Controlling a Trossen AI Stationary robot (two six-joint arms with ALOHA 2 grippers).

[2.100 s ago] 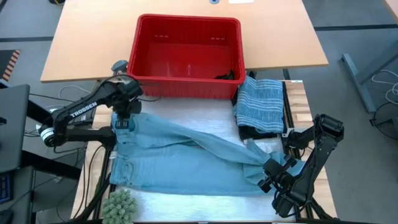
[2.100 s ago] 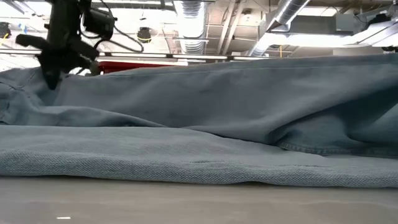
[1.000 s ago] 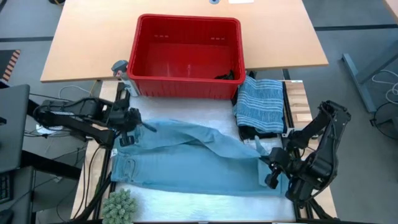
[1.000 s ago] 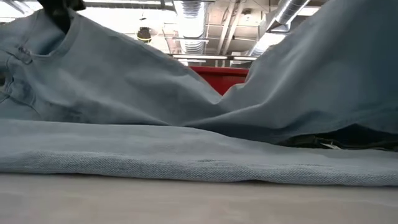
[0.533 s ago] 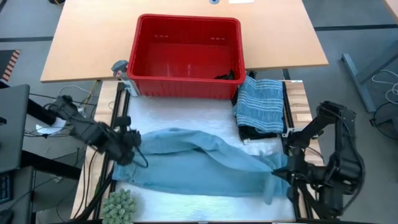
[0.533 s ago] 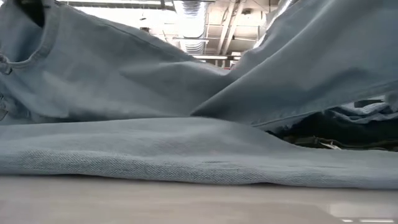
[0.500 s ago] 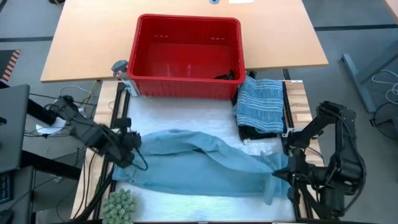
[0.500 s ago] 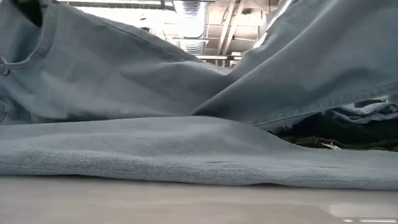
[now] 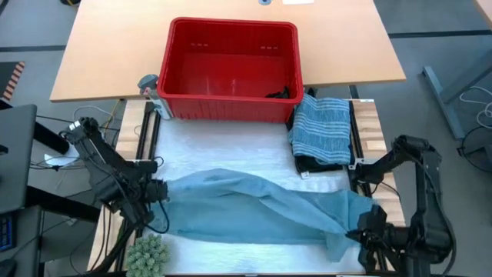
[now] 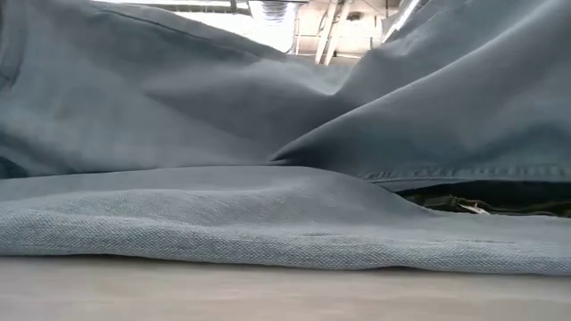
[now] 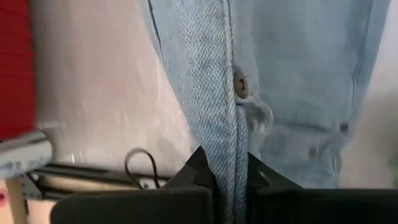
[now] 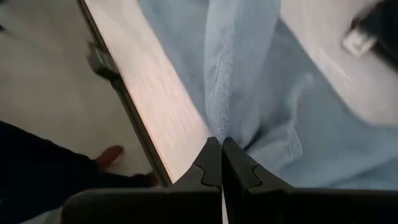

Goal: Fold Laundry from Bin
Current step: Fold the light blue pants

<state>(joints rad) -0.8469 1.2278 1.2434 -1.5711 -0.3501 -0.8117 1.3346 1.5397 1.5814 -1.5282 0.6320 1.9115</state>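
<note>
While stretched across the worktop (image 9: 231, 142) just in front of the red bin (image 9: 231, 69), light blue jeans (image 9: 254, 211) clamped at either end, apparently lifted, by left tool (image 9: 157, 191) and right tool (image 9: 367, 225).

Jeans (image 9: 254, 206) before bin (image 9: 178, 100)

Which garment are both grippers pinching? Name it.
The light blue jeans, stretched between the left gripper and right gripper. The striped cloth lies folded and untouched beside the bin.
</note>
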